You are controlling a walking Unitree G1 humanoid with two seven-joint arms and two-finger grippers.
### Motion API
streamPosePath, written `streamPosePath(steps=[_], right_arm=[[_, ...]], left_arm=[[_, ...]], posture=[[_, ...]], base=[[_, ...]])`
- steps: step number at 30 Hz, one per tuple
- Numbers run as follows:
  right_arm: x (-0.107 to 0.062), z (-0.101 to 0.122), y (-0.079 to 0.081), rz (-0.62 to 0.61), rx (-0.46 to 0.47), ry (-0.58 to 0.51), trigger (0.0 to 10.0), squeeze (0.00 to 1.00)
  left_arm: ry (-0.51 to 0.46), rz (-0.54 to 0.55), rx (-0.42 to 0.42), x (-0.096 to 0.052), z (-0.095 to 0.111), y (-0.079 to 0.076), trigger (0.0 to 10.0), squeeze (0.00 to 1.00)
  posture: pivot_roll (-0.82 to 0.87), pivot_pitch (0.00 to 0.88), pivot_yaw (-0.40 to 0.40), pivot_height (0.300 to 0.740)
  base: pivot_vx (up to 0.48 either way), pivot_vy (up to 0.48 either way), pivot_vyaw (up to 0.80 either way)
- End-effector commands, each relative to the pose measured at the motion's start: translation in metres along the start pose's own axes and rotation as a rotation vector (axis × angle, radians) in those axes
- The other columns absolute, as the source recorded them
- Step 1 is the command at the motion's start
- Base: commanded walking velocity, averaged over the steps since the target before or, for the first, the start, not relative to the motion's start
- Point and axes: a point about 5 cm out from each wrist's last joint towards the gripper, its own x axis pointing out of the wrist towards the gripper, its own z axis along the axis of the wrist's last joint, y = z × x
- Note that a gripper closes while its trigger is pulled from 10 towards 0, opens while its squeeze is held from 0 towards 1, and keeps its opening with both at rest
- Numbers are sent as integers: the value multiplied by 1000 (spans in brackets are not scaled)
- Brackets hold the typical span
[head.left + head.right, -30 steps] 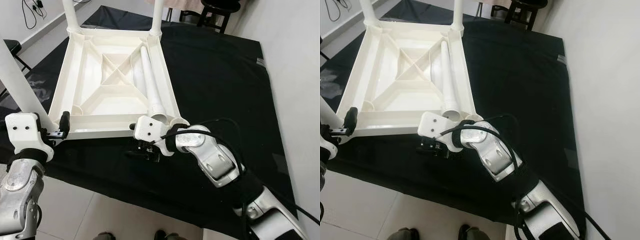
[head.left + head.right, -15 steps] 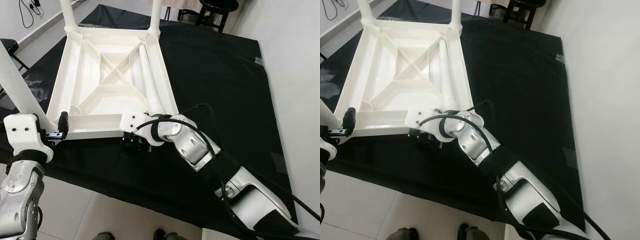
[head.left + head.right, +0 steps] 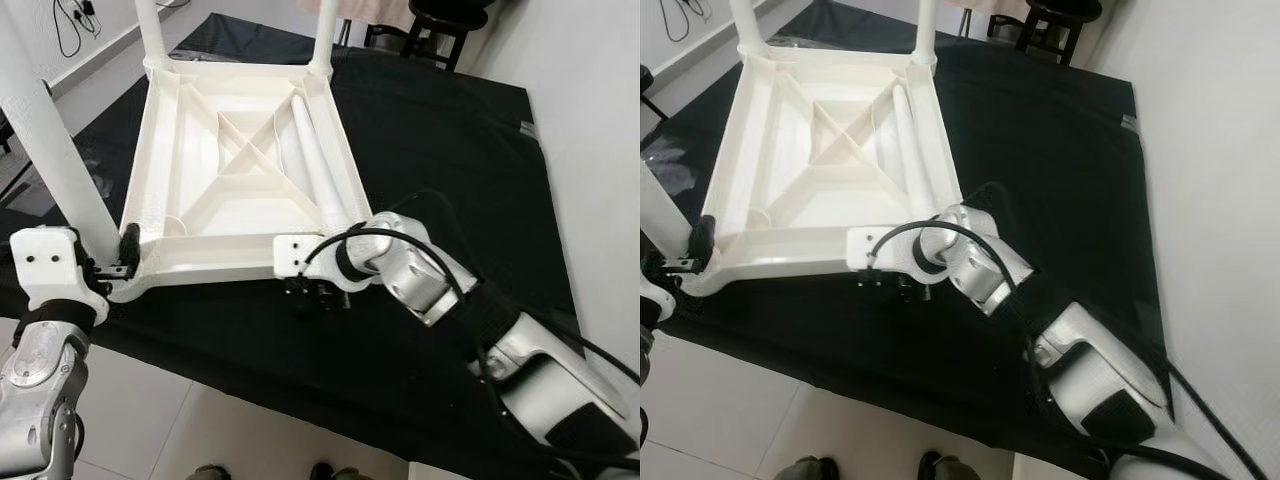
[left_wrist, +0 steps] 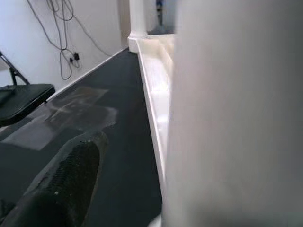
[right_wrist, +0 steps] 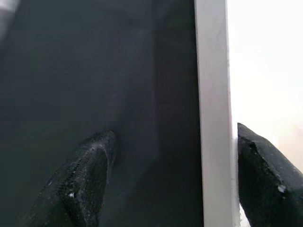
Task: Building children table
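A white plastic children's table [image 3: 230,256] lies upside down on a black mat. Two legs [image 3: 152,30] stand in its far corners, and a third leg [image 3: 55,140] stands at the near left corner. My left gripper [image 3: 125,258] is open at the base of that third leg; in the left wrist view one finger [image 4: 66,179] sits beside the leg [image 4: 236,118]. A loose leg [image 3: 320,165] lies inside the tabletop along its right side. My right gripper [image 3: 315,292] is open at the near rim, close to the right corner. Its fingers [image 5: 90,161] straddle the rim [image 5: 213,94].
The black mat [image 3: 450,120] covers the floor around the table, with pale tiles [image 3: 200,420] in front of it. A dark stool [image 3: 440,20] stands at the back, a white wall runs along the right, and a folding chair [image 4: 19,97] and cables [image 3: 70,20] are at the left.
The view has shifted. My right gripper slid left along the near rim, then back toward the right corner. My left gripper stays at the near left leg.
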Motion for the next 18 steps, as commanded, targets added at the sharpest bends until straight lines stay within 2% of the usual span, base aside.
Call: streamPosePath(steps=[1, 5, 7, 11, 16, 18], right_arm=[[18, -16, 26, 198, 77, 17, 10000, 0], [21, -17, 35, 252, 94, 9, 10000, 0], [21, -17, 35, 252, 94, 9, 10000, 0], [24, -10, 52, 330, 136, -57, 10000, 0], [21, -7, 60, 373, 151, -91, 10000, 0], [20, -5, 62, 377, 176, -124, 10000, 0]], left_arm=[[-10, 24, 30, -1, 6, 10, 10000, 0], [-25, 36, 53, 0, 13, 18, 10000, 0], [-25, 36, 53, 0, 13, 18, 10000, 0], [-39, 44, 83, -1, 19, 26, 10000, 0], [-41, 33, 99, -2, 22, 27, 10000, 0], [-40, 41, 119, -4, 24, 33, 10000, 0]], posture=[[114, 247, -170, 740], [118, 248, -171, 740], [118, 248, -171, 740], [121, 248, -169, 740], [123, 247, -170, 740], [123, 247, -171, 740]], base=[[0, 0, 0], [0, 0, 0], [0, 0, 0], [0, 0, 0], [0, 0, 0], [0, 0, 0]])
